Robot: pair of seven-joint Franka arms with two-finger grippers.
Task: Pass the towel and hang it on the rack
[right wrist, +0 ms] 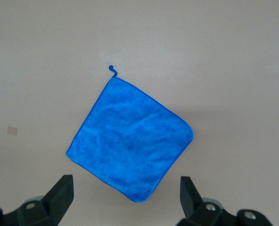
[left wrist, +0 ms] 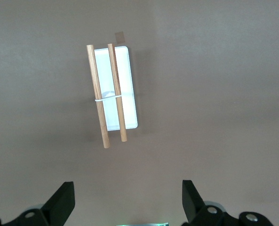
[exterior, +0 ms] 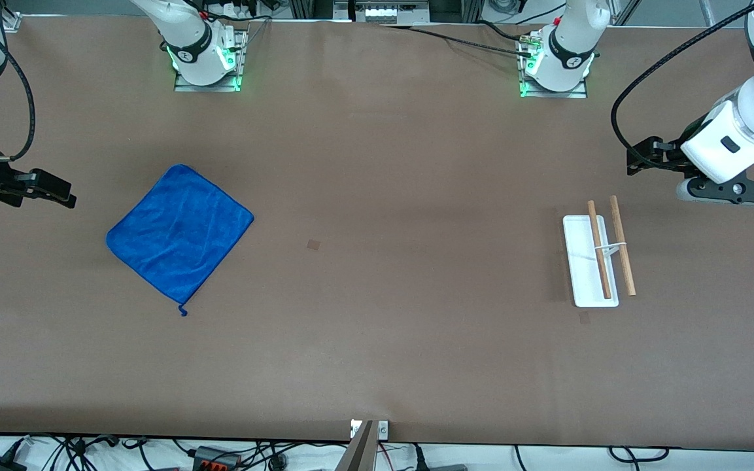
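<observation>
Brown tabletop (exterior: 377,327) lies open between towel (exterior: 179,232) and rack (exterior: 591,261); both grippers' fingers spread, empty.

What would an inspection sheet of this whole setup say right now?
Surface: brown table, two small tape marks.
Job's things: towel flat toward the right arm's end, loop corner nearest the front camera; rack toward the left arm's end, bare.
Clutter: nothing seen.
End effectors: left end effector open, above the table beside the rack; right end effector open, above the table beside the towel.
Cables: along both table edges.
Surroundings: arm bases lit green.
</observation>
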